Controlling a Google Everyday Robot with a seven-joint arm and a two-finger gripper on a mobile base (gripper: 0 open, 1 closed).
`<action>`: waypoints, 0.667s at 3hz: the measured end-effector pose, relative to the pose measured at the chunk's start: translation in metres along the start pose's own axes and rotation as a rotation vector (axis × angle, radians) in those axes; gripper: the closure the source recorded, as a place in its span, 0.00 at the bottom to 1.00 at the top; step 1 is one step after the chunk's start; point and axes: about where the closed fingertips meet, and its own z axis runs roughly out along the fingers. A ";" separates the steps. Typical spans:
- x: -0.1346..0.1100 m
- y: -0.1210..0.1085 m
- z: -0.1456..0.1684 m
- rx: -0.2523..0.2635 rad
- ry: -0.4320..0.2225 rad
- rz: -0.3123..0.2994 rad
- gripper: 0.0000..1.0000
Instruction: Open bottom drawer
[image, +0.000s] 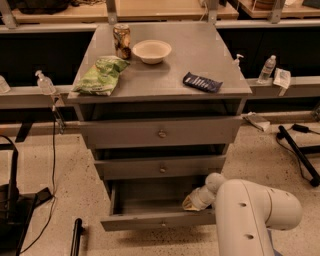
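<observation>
From my station I saw the bottom drawer (150, 220) standing pulled out at the foot of the grey cabinet (200, 50), its front well forward of the middle drawer (125, 168) and the top drawer (120, 134) above it. The gripper (192, 201) was down inside the drawer's right end, just behind the front panel, on the white arm (250, 215) reaching in from the lower right; I could not tell how its grip was set. On the cabinet top sat a can (121, 41), a bowl (151, 51), a green bag (102, 75) and a dark blue packet (201, 82).
</observation>
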 end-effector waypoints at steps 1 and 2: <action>-0.005 0.002 -0.006 0.024 -0.042 -0.011 1.00; -0.014 -0.020 -0.003 0.106 -0.101 -0.015 1.00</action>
